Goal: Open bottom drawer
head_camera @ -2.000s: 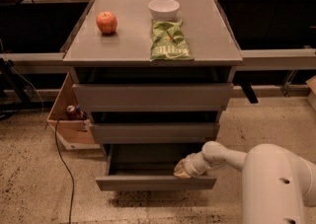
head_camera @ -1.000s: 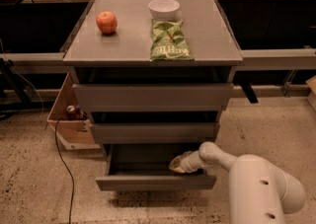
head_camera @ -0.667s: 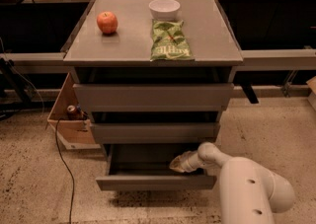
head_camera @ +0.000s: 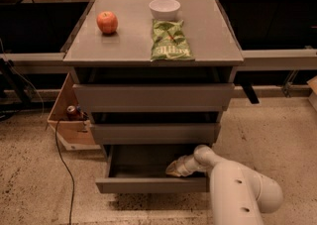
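The bottom drawer [head_camera: 148,185] is the lowest of three grey drawers in a small cabinet. It stands pulled out, with its slim front panel forward and its plain grey tray showing. My gripper [head_camera: 174,169] reaches from the right into the tray, just behind the front panel at its right half. The white arm [head_camera: 237,189] fills the lower right corner. The middle drawer [head_camera: 153,133] and the top drawer [head_camera: 153,97] sit further back than the bottom one.
On the cabinet top [head_camera: 124,40] lie a red apple [head_camera: 107,22], a white bowl [head_camera: 164,7] and a green chip bag [head_camera: 170,40]. A cardboard box [head_camera: 69,120] with a can stands on the floor at the left. A black cable [head_camera: 64,169] runs beside it.
The arm has swung further in front of the cabinet and its body has shifted left at lower right. The gripper has shifted slightly left inside the drawer. The drawer has not visibly moved.
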### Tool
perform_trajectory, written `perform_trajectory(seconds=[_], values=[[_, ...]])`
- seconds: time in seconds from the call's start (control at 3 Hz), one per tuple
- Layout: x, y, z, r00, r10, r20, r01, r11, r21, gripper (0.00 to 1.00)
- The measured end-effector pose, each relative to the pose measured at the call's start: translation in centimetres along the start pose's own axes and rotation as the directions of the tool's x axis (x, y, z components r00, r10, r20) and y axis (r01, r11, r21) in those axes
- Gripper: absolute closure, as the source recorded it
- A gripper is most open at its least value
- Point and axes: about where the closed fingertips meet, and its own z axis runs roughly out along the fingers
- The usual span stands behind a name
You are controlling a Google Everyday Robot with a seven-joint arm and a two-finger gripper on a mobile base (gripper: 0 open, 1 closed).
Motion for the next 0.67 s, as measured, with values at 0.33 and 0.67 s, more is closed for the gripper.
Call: perform_trajectory(seconds=[0.33, 0.67], values=[[-0.6, 2.3, 0.9, 1.000, -0.002, 0.026, 0.003, 0.9985, -0.055, 1.00], [-1.4, 6.7, 1.8, 0.999, -0.029, 0.032, 0.034, 0.9852, -0.168, 1.00]])
